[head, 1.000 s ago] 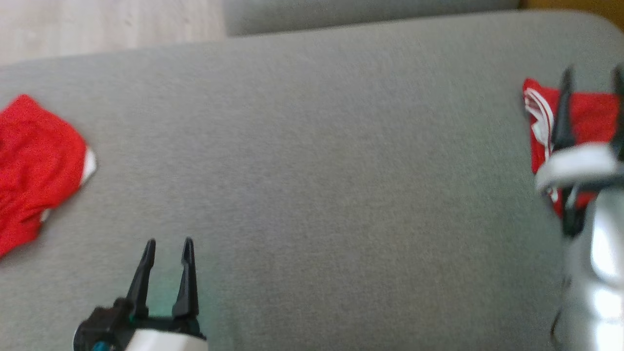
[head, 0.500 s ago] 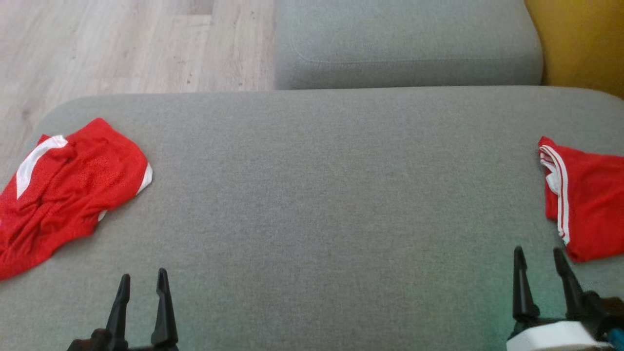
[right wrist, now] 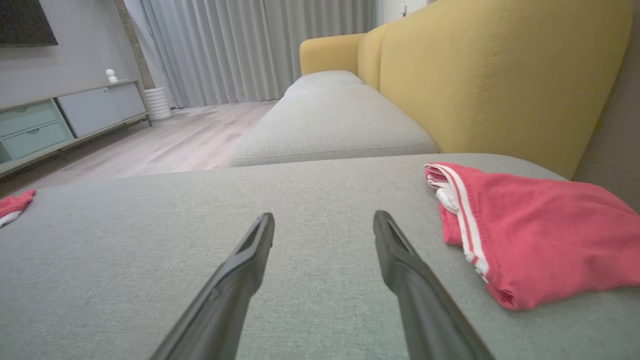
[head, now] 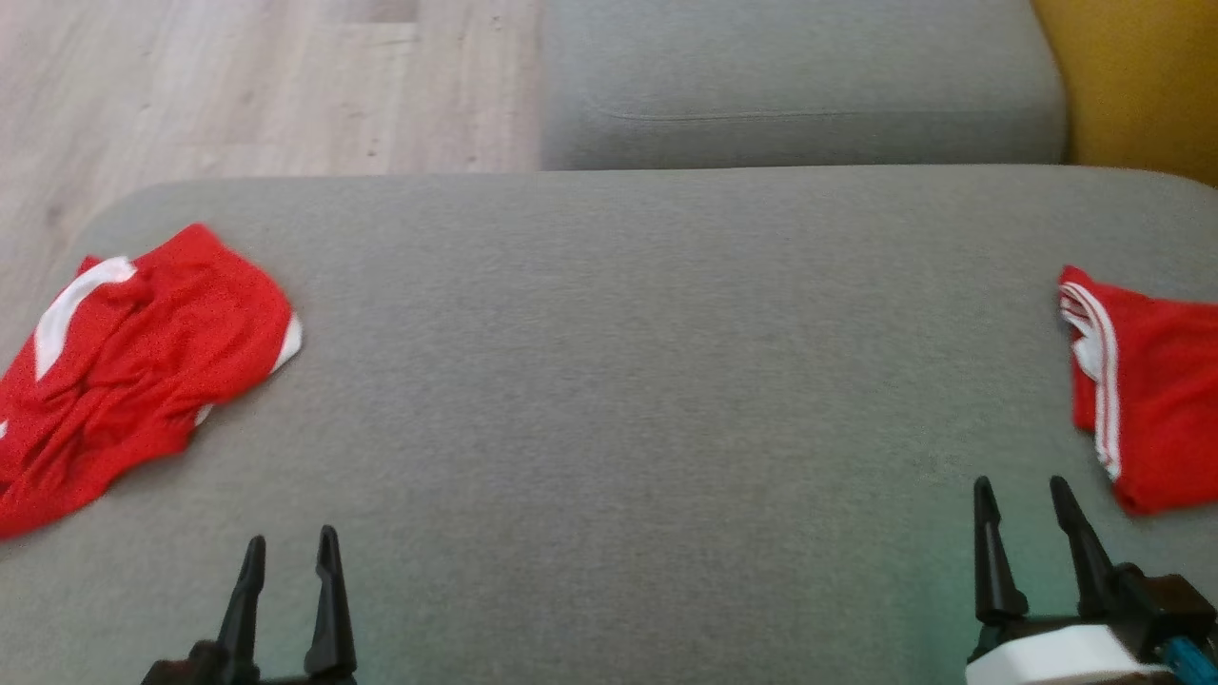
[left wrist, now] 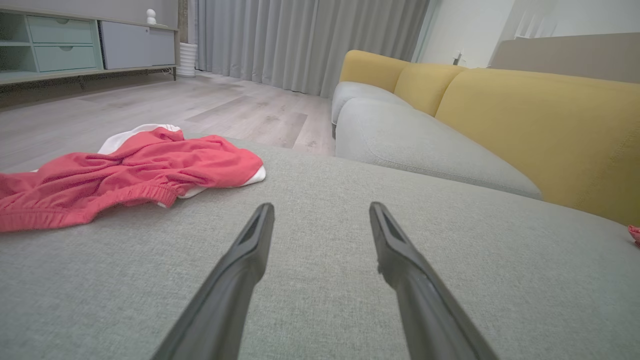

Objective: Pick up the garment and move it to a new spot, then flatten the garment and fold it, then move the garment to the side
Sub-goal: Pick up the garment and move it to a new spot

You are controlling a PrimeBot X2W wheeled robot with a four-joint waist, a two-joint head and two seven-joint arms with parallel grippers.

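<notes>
**A:** Head view first. Lying where on the grey cushion (head: 628, 381)?

**B:** At the cushion's left end, the crumpled red garment (head: 143, 362), long axis slanting from the near-left corner toward the far side. Possibly spilling over the cushion's edge; cut off by the frame, so hard to tell. At the cushion's right end, a folded red garment (head: 1151, 400). Along the cushion's near edge, the left gripper (head: 291, 535) and the right gripper (head: 1020, 480), both spread and empty.

**A:** Left wrist view?

**B:** Fingers wide apart, low over the cushion, nothing between them. Crumpled red garment (left wrist: 140, 175) ahead and off to the left, well apart from the tips.

**A:** Right wrist view?

**B:** Spread again, holding nothing. Folded red garment (right wrist: 530, 225) near, ahead to the right, at the cushion's right end.

**A:** Nearer arm, then?

**B:** Left, judging the crumpled one the piece to pick up. Forward and leftward to reach it.
</notes>
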